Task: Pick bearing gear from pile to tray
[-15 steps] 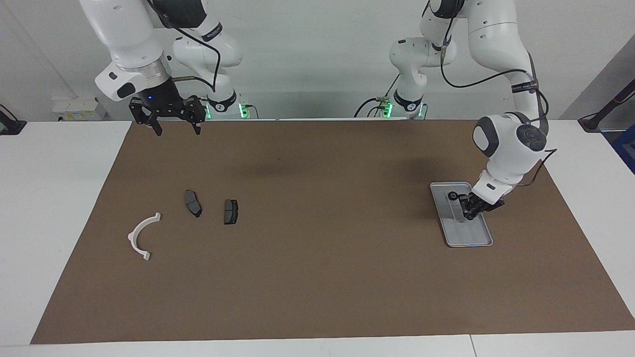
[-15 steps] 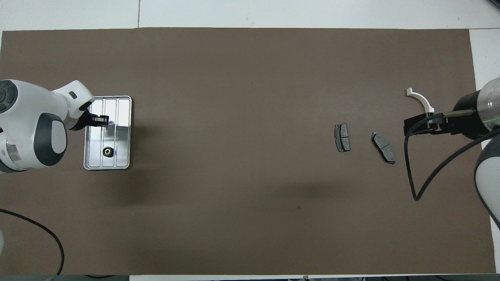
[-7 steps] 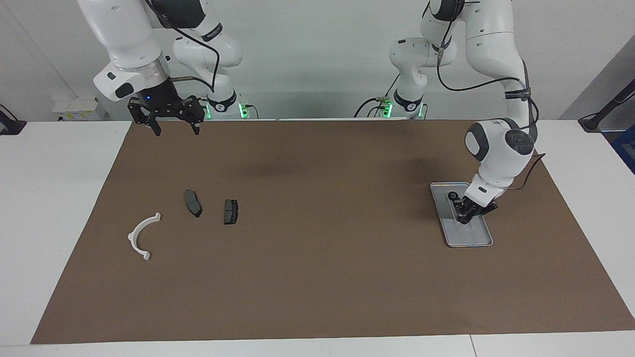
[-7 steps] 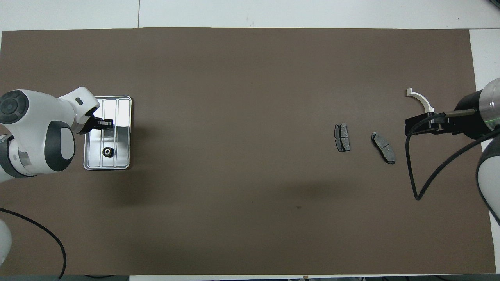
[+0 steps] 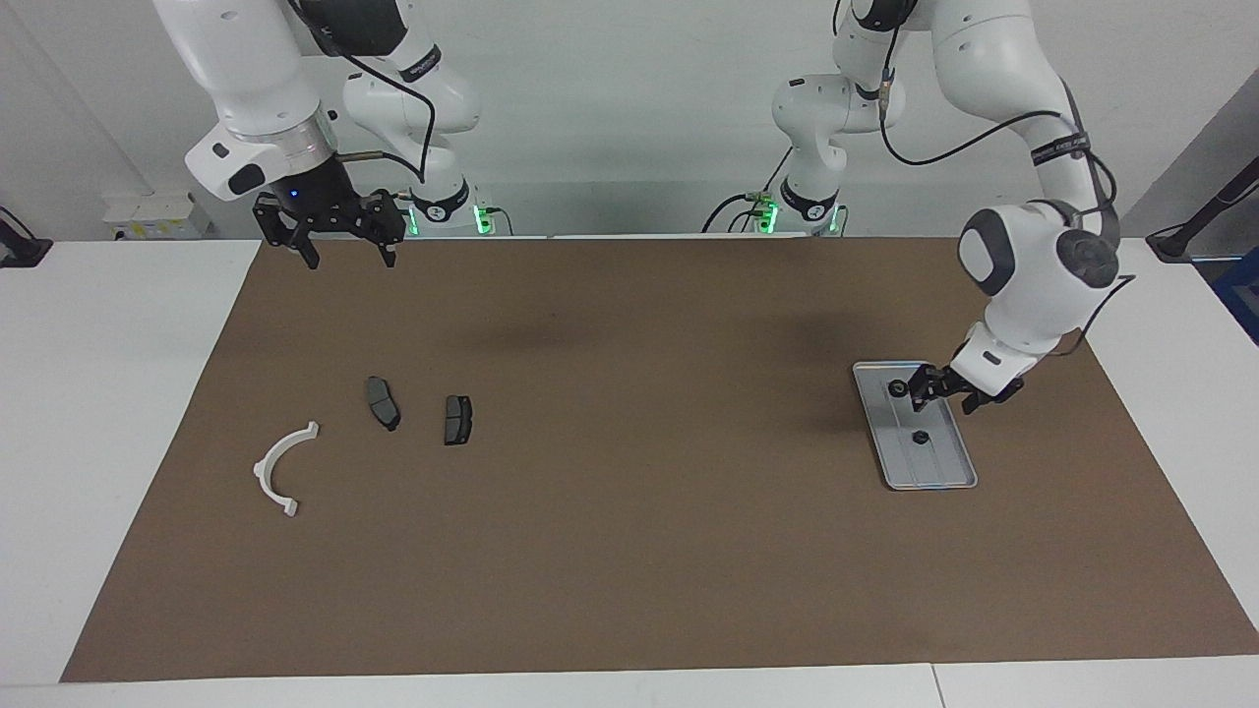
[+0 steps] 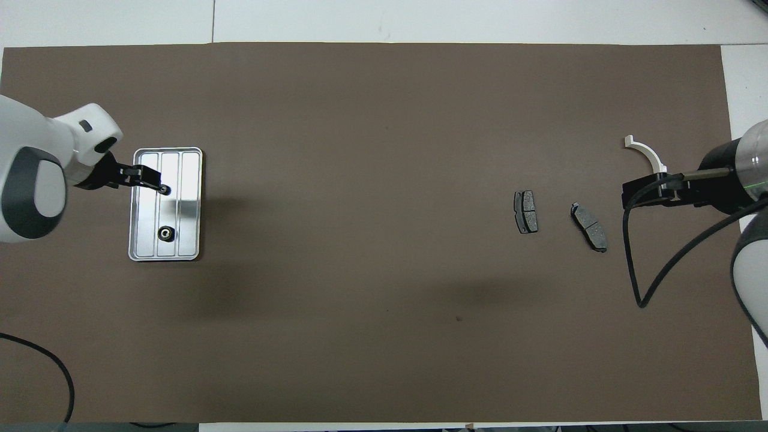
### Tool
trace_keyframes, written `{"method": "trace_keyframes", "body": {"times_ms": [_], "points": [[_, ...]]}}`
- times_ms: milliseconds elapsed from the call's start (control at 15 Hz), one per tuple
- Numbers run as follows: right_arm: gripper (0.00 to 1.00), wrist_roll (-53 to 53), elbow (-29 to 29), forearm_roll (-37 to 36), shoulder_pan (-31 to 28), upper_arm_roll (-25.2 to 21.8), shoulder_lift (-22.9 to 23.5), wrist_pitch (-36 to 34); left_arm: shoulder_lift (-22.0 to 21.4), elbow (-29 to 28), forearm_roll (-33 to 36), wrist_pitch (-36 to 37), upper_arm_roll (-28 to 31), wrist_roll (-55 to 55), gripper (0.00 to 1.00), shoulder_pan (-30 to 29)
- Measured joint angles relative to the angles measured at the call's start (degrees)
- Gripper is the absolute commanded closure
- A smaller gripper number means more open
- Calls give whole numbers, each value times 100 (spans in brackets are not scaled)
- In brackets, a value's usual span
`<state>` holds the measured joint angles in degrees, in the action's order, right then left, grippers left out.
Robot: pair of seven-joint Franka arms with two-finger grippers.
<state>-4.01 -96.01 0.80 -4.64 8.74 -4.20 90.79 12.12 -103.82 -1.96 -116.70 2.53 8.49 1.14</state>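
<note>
Fingers of the left gripper [image 5: 942, 393] are apart over the tray [image 5: 959, 474], so the small black part [image 5: 921, 436] just below them looks let go, while the right gripper [image 5: 341, 254] waits with its fingers apart too.

Left end effector [image 5: 946, 391] low, right end effector [image 5: 341, 241] high.

Overhead view: right arm's wrist covers one end of the white bracket [image 6: 645, 153]; right hand [image 6: 645, 195] shows side-on only, fingers can't be made out. Both arms cut off by the frame edges there; facing view cuts them at the top. Left hand [image 5: 942, 388] hides part of the tray [image 5: 942, 472] rim. Two small black pieces [image 5: 920, 436] in the tray too small to tell apart, teeth or bearing unreadable.
</note>
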Motion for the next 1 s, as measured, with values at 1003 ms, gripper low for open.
{"method": "trace_keyframes", "body": {"times_ms": [1003], "points": [[0,0,5,1,-25,3,0,57,-1526,1262,154,2756,-155,-1534,0,21]]}}
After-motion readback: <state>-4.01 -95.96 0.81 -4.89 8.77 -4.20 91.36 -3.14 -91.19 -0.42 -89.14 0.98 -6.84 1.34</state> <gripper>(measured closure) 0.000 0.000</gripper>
